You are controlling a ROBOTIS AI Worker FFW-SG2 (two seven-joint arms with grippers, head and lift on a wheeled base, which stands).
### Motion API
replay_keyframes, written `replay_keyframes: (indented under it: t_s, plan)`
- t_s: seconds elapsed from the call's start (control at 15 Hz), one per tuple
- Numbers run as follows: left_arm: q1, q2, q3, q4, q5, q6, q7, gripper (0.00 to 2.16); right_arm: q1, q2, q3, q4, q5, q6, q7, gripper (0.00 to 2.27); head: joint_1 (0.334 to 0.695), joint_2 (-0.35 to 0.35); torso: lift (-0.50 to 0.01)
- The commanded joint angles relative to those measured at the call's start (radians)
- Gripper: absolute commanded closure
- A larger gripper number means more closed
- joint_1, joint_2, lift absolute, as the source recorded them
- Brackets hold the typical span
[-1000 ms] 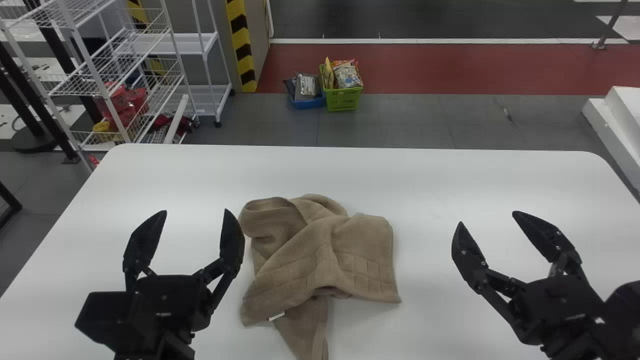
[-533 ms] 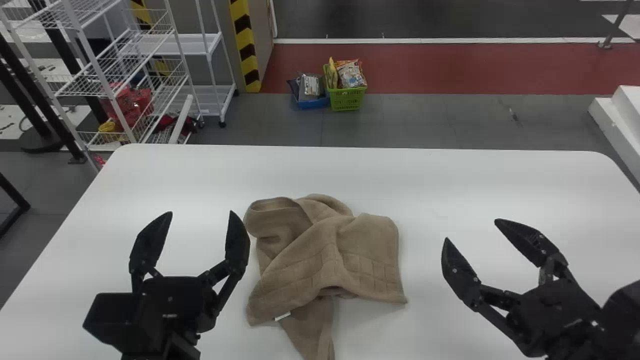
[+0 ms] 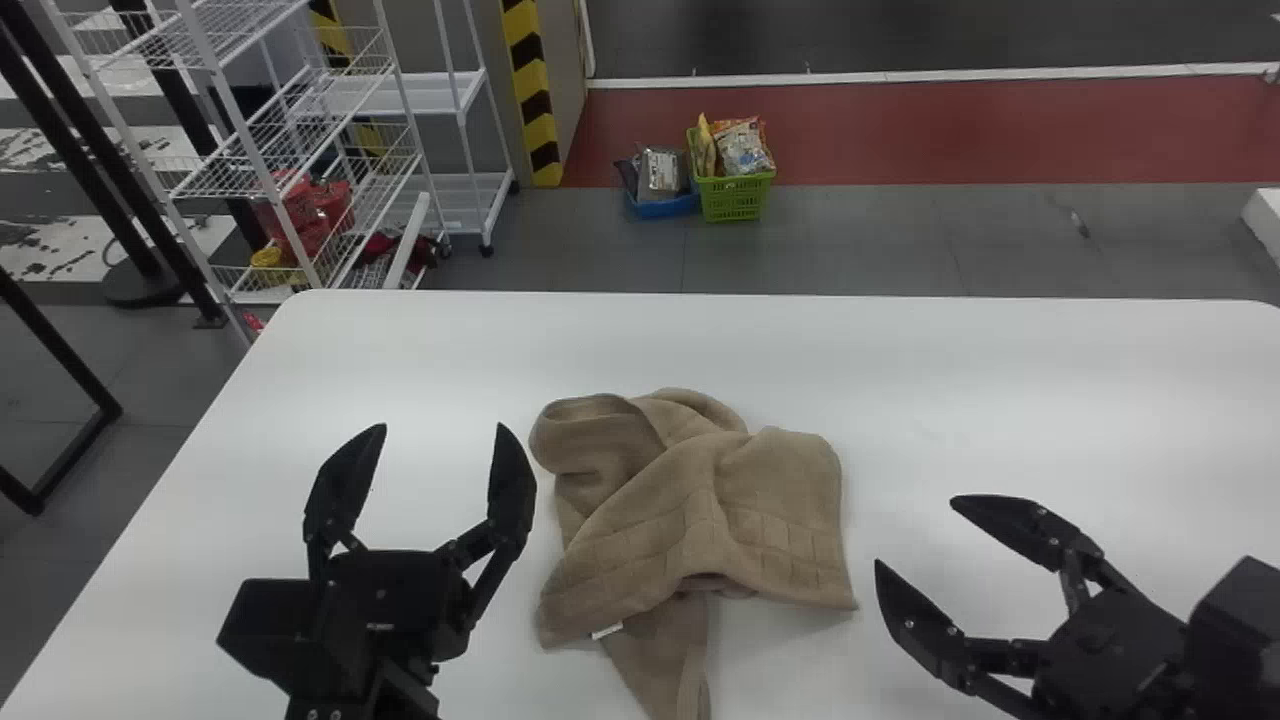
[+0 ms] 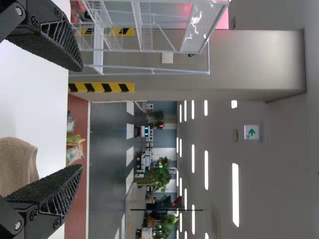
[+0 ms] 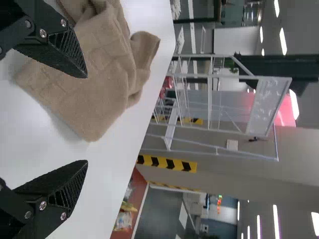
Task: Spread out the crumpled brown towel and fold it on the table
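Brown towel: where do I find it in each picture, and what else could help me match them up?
Head view: the towel lies low in the middle, between the left gripper and the right gripper.
Left wrist view: part of the towel shows, close to one black finger.
Right wrist view: the towel lies partly behind one black finger.
Shared landmark: the yellow-and-black striped strip.

Brown towel [image 3: 760,500] (crumpled) on table [image 3: 950,380].
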Motion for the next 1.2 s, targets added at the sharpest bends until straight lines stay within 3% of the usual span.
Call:
replay_keyframes:
  t_s: [0.0,0.53,0.87,1.0,1.07,1.13]
  plan:
    - [0.0,0.0,0.0,0.002,0.0,0.0,0.0,0.14,-0.011,0.001,0.013,0.015,0.028,0.009,0.039,0.29,0.695,0.14,-0.127]
    - [0.0,0.002,0.003,0.006,-0.004,0.0,-0.003,0.14,-0.091,0.001,0.12,0.122,0.16,0.049,0.059,0.29,0.695,0.198,-0.127]
    - [0.009,0.003,0.015,-0.005,0.001,-0.003,-0.005,0.14,-0.146,0.001,0.186,0.184,0.243,0.107,0.027,0.29,0.695,0.243,-0.127]
    - [0.009,0.003,0.018,-0.005,0.003,-0.006,-0.005,0.14,-0.146,0.001,0.192,0.181,0.272,0.123,-0.006,0.48,0.695,0.253,-0.127]
    - [0.009,0.003,0.018,-0.005,0.004,-0.006,-0.005,0.14,-0.144,0.001,0.191,0.176,0.273,0.129,-0.018,0.72,0.695,0.251,-0.127]
    - [0.008,0.003,0.018,-0.005,0.004,-0.006,-0.006,0.14,-0.138,0.001,0.184,0.167,0.27,0.129,-0.042,1.16,0.695,0.248,-0.127]
